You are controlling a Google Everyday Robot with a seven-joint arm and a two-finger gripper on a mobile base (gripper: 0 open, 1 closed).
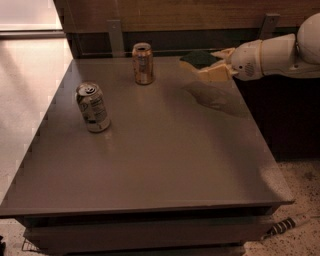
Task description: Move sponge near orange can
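while above table, sponge between jaws

This looks like a room in an office or a work place, not a home, though it is hard to be sure. A big, plain grey desk fills the middle. Far to the left of the fingers the floor is hard and speckled, shiny with light. Behind the fingers runs a brown wood wall with grey metal strips fixed to it. The fingers sit on a white robot arm, hang over the desk's far right corner and pinch a sponge — a working robot fits a test room. Two drink cans stand to their left — an orange can and a grey can.
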